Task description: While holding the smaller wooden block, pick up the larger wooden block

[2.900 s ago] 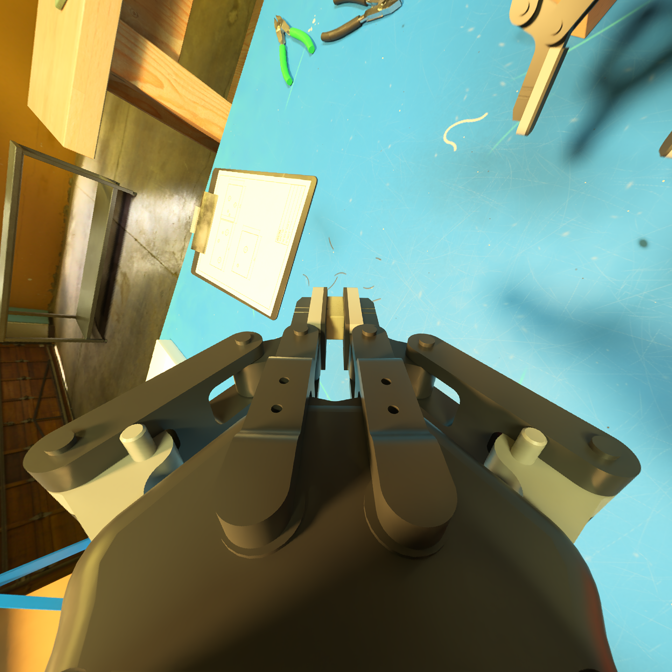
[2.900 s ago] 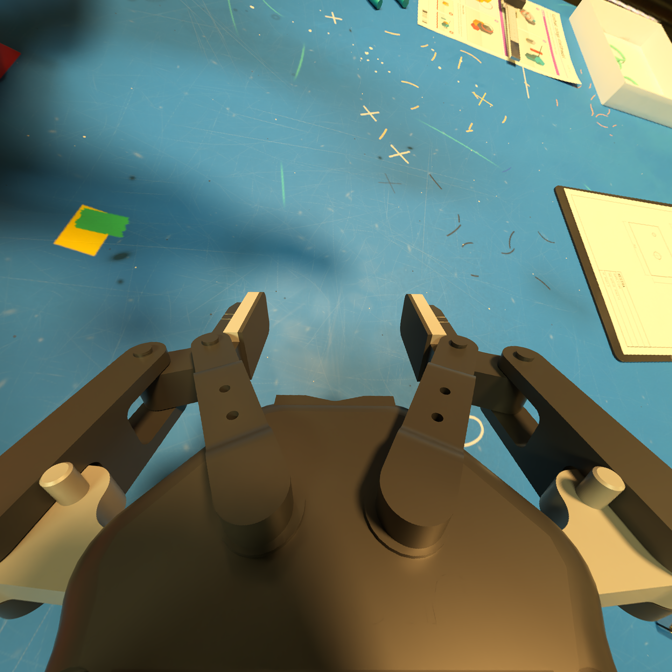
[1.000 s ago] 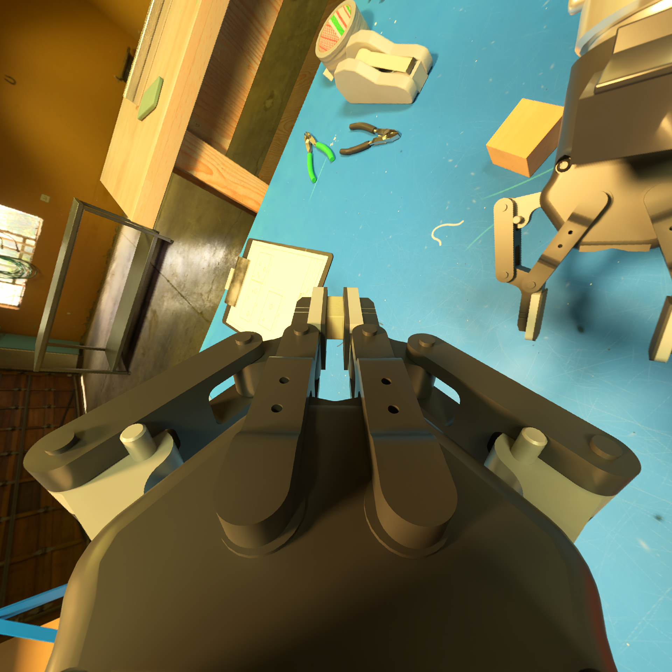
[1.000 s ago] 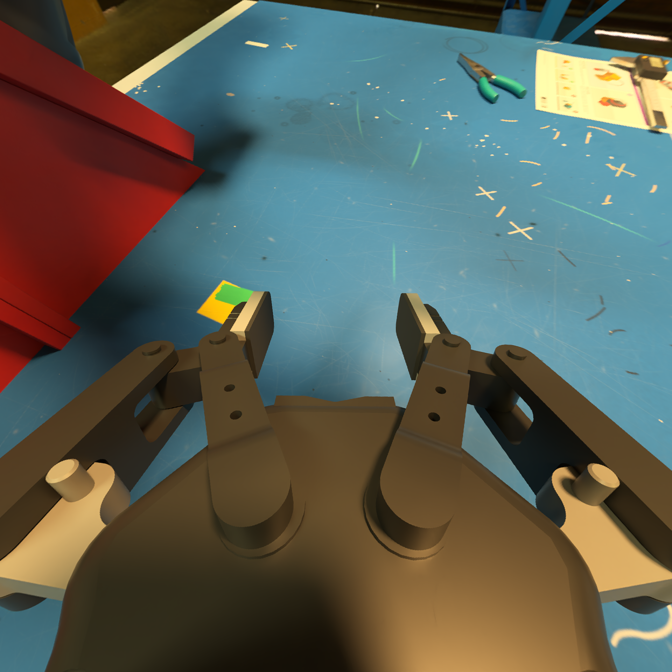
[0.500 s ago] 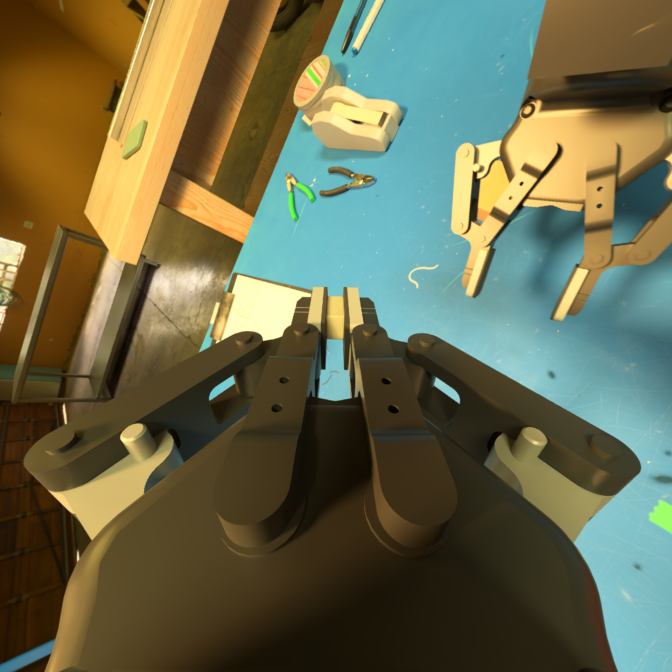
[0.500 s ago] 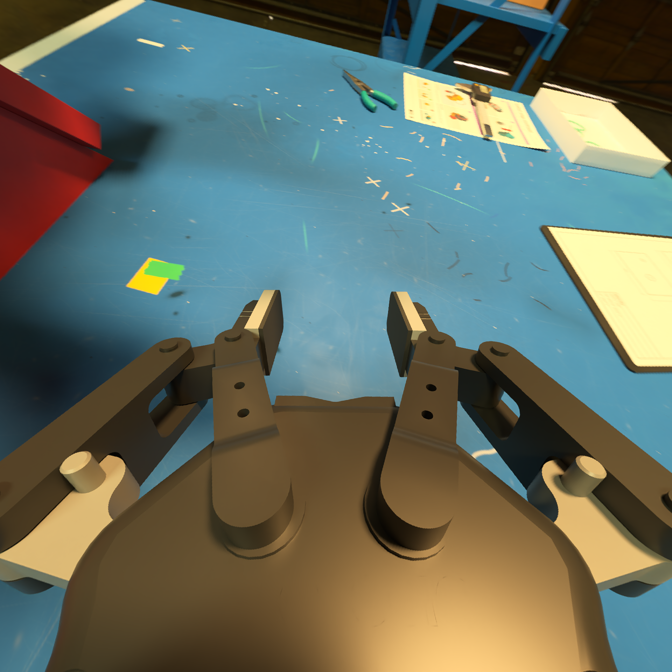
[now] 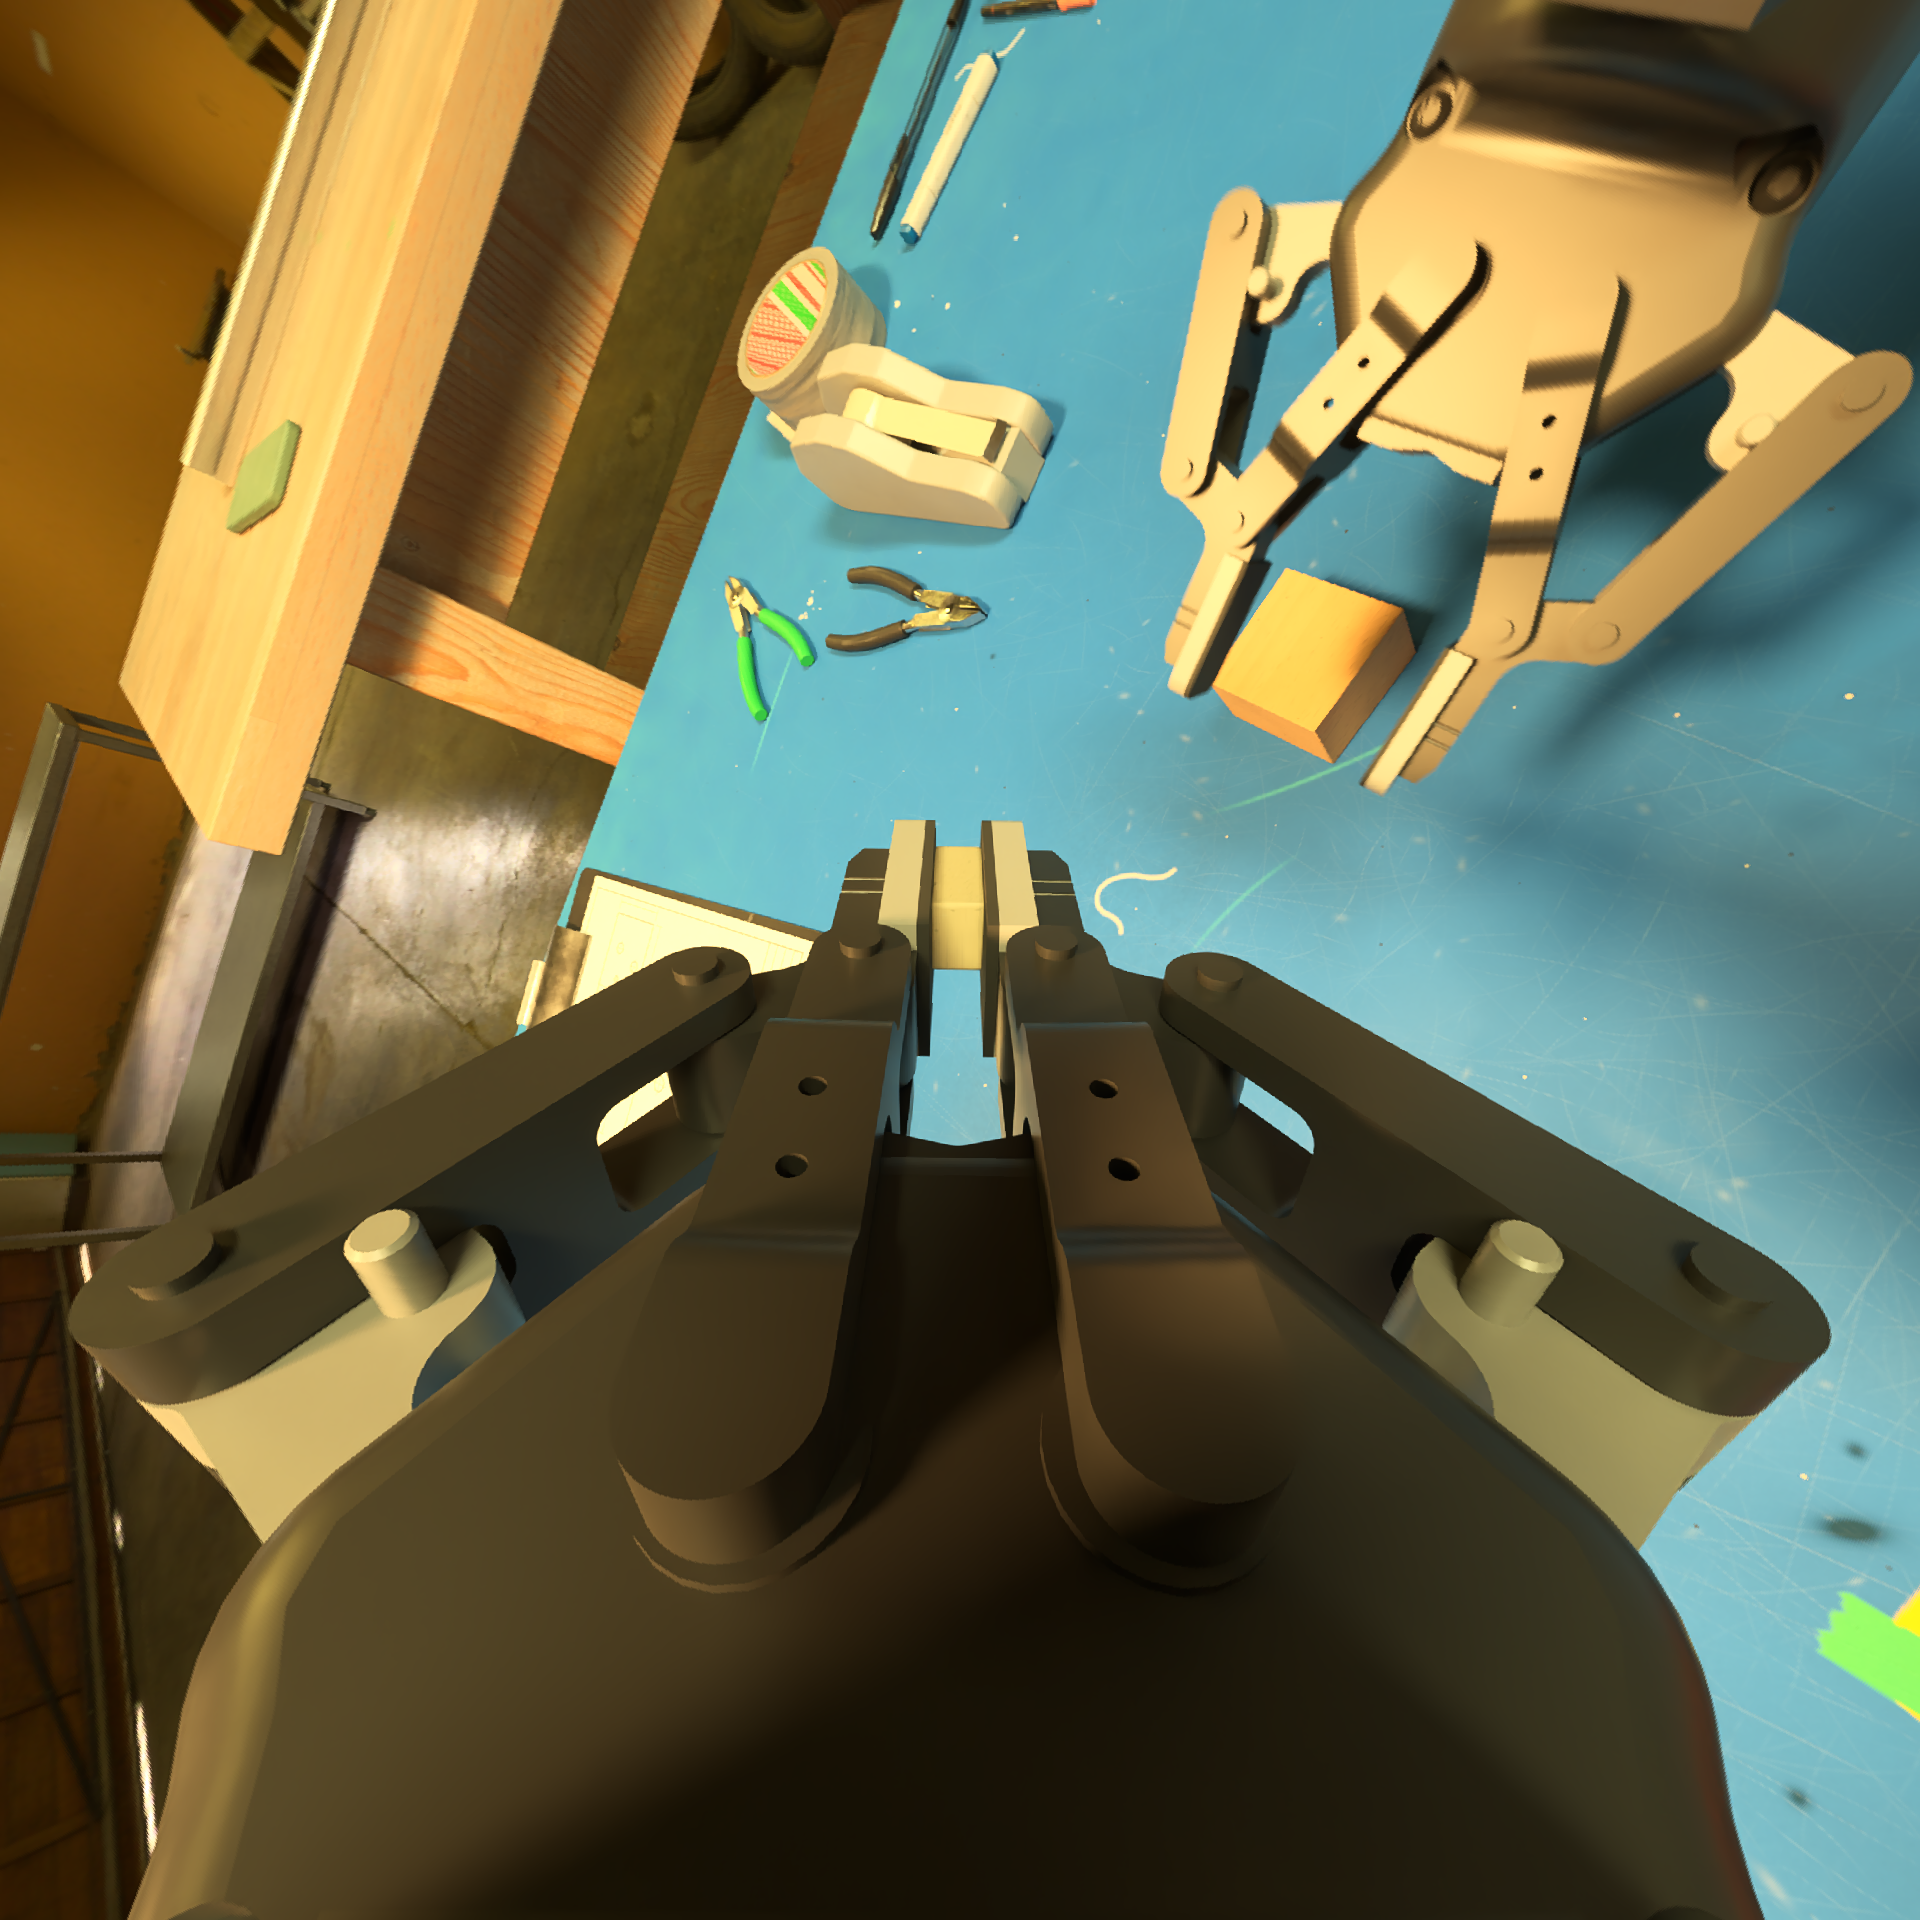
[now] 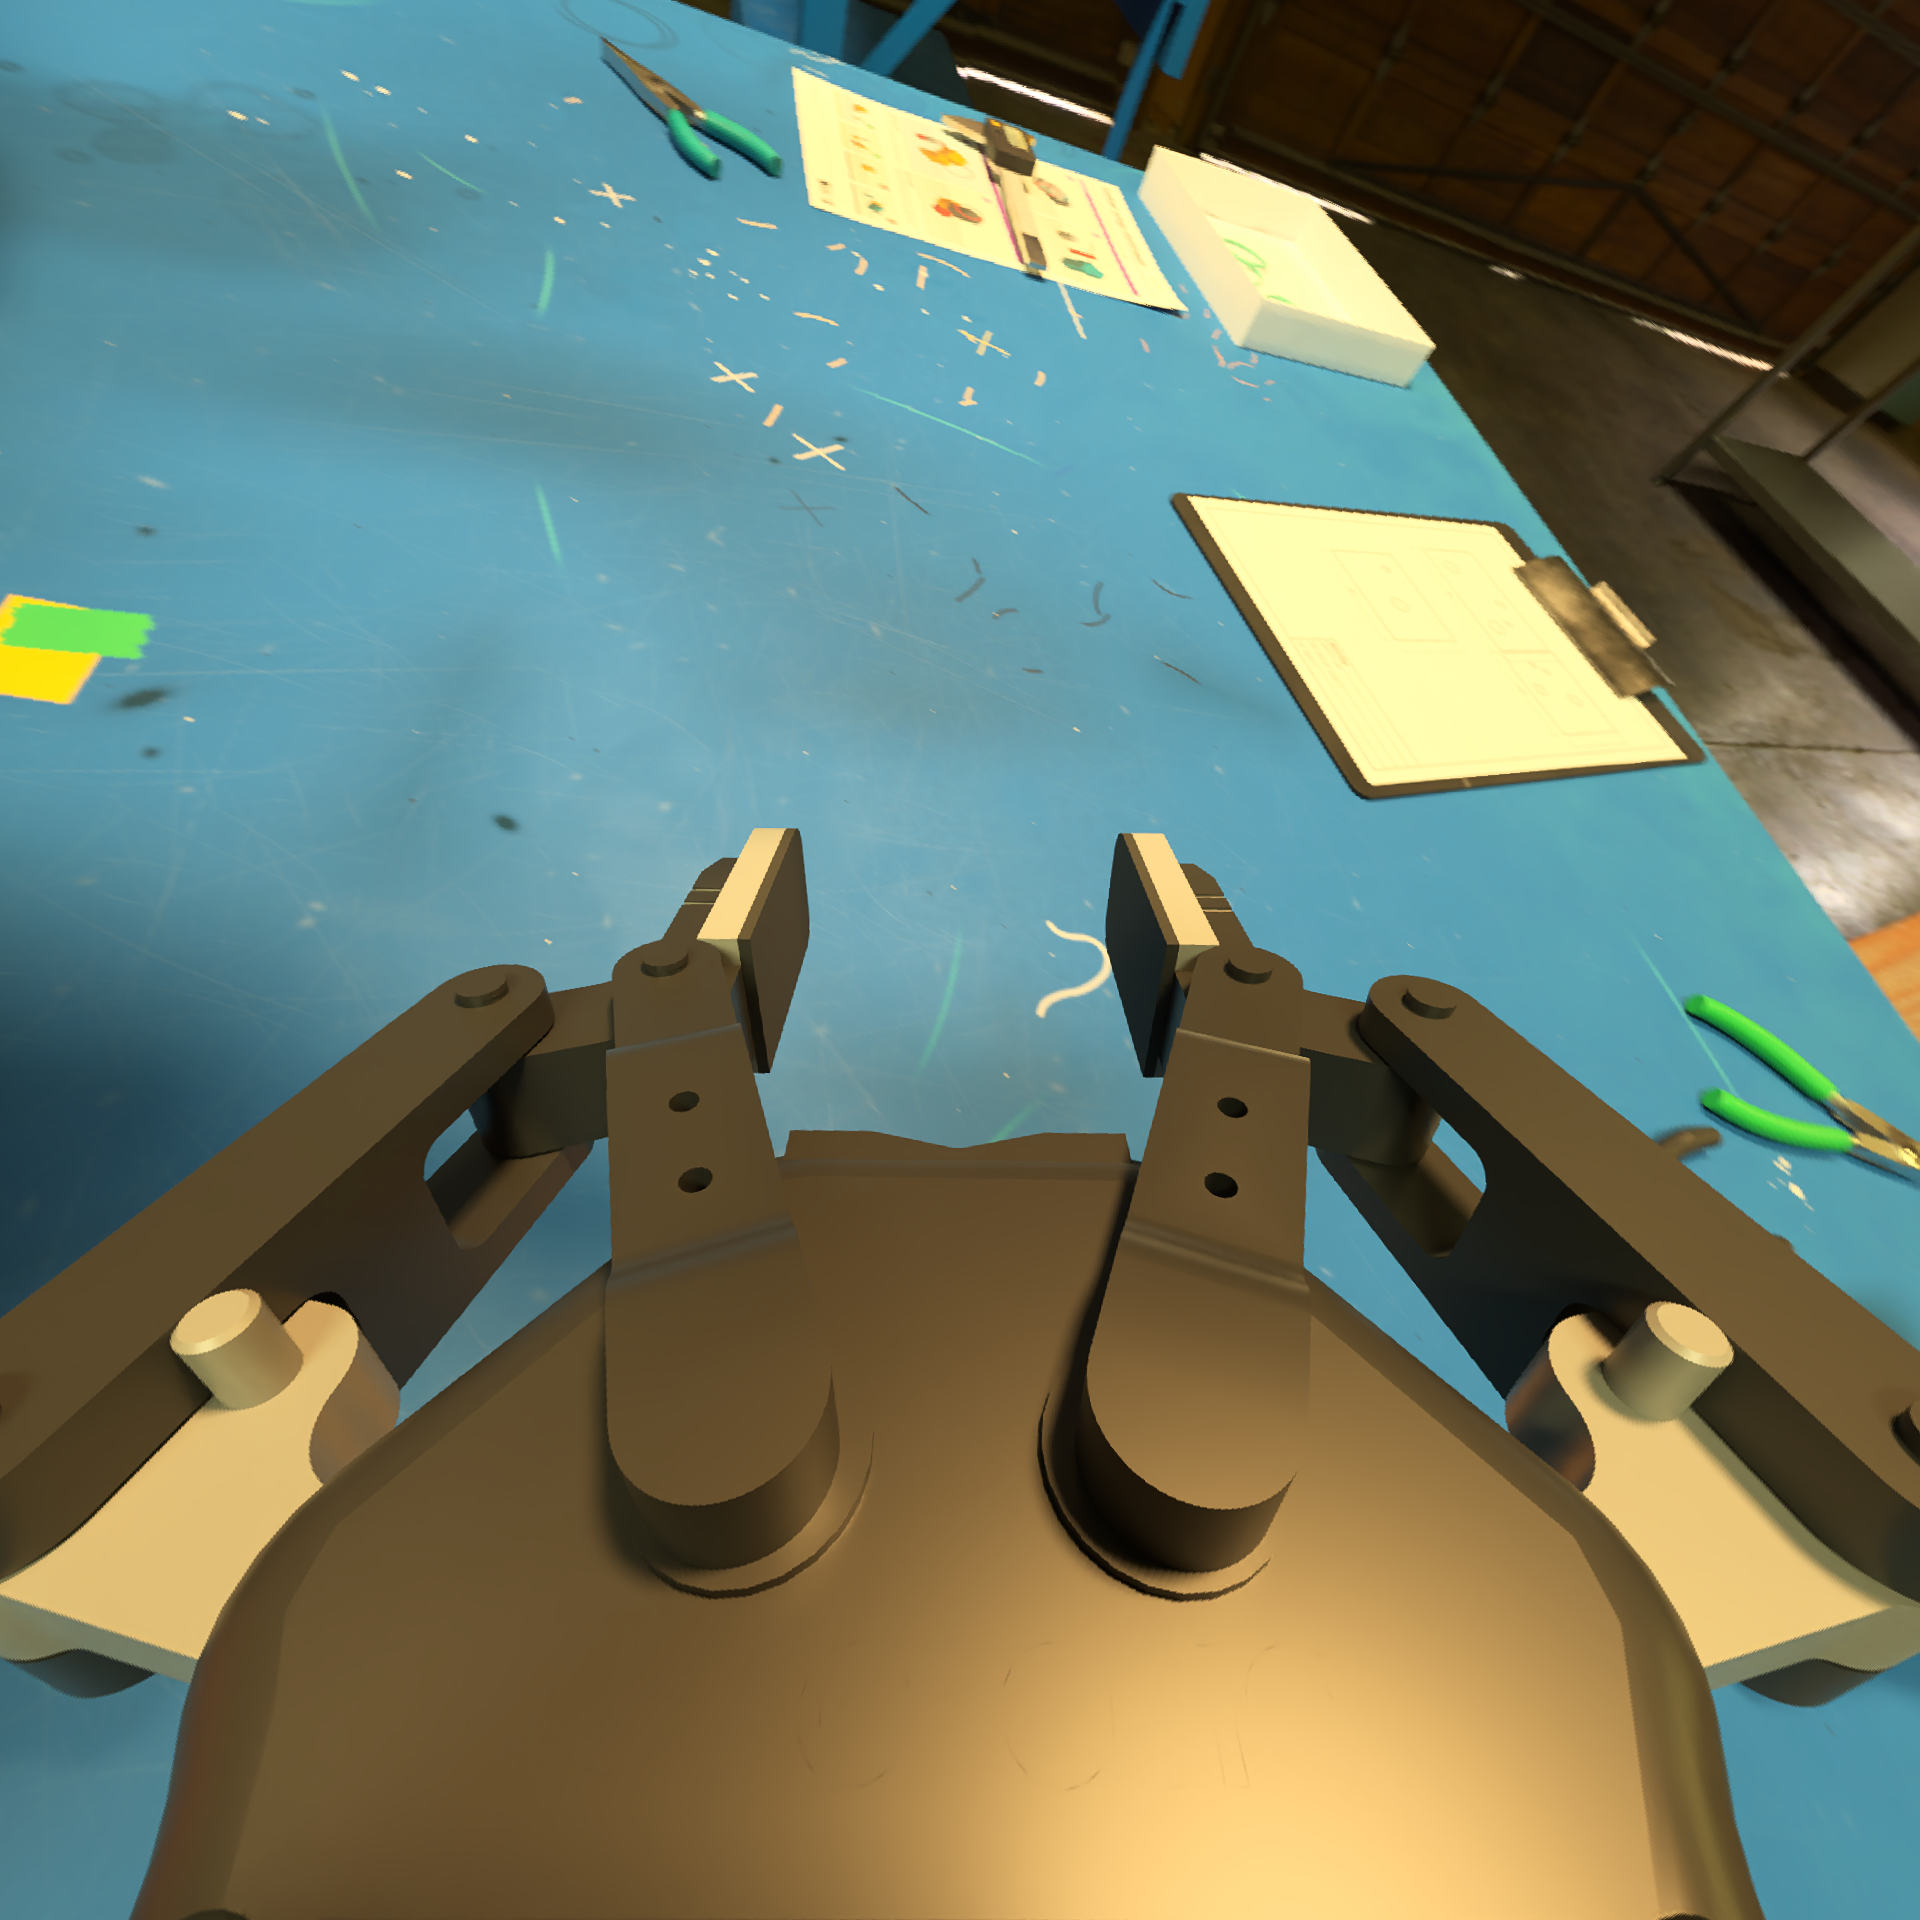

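Note:
My left gripper (image 7: 957,862) is shut on the smaller wooden block (image 7: 957,904), a pale cube held above the blue table (image 7: 1455,1039). The larger wooden block (image 7: 1311,665), orange-tan, lies on the table ahead and to the right. In the left wrist view my right gripper (image 7: 1288,727) hangs over it, open, with one finger (image 7: 1210,623) at its left side and the other finger (image 7: 1423,707) at its right. In the right wrist view my right gripper (image 8: 956,914) is open and empty, and the larger block does not show.
A tape dispenser (image 7: 914,436), green-handled pliers (image 7: 764,644) and dark pliers (image 7: 904,618) lie left of the larger block near the table's edge. A clipboard (image 8: 1444,644), a white tray (image 8: 1288,270), a printed sheet (image 8: 977,197) and teal pliers (image 8: 707,125) lie farther off.
My right gripper has swung over to the larger block and now straddles it, still open. My left gripper has kept its hold on the smaller block.

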Robot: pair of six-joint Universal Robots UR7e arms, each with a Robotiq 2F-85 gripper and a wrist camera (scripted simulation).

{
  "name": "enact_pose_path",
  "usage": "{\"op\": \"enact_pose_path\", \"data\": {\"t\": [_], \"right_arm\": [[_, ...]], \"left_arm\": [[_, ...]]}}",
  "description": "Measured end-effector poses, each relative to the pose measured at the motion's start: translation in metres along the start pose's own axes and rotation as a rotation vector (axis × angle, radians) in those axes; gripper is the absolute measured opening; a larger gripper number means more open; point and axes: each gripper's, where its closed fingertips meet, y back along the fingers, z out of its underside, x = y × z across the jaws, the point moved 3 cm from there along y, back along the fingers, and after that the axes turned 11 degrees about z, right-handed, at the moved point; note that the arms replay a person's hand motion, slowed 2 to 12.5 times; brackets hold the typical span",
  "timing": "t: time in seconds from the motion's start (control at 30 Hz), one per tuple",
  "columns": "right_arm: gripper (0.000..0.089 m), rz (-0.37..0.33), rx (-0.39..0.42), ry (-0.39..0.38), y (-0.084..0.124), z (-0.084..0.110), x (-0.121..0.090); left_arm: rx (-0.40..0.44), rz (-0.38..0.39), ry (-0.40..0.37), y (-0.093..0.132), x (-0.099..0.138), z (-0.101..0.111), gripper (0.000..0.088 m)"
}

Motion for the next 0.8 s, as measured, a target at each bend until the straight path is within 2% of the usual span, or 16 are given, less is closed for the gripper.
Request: {"op": "enact_pose_path", "data": {"t": [0.2, 0.33, 0.67, 0.8], "right_arm": [[0.0524, 0.093, -0.039, 0.007, 0.013, 0.015, 0.024], [0.0537, 0.126, -0.069, 0.003, 0.020, 0.025, 0.034], [0.0644, 0.099, -0.187, -0.046, 0.024, 0.058, 0.040], [0.0671, 0.102, -0.247, -0.044, 0.022, 0.072, 0.043]], "left_arm": [[-0.035, 0.027, 0.002, -0.020, 0.000, -0.004, 0.0076], [-0.075, 0.079, 0.007, -0.037, 0.006, -0.002, 0.0076], [-0.142, 0.132, 0.044, -0.072, 0.011, 0.006, 0.0076], [-0.186, 0.161, 0.056, -0.087, 0.016, 0.013, 0.0076]]}}
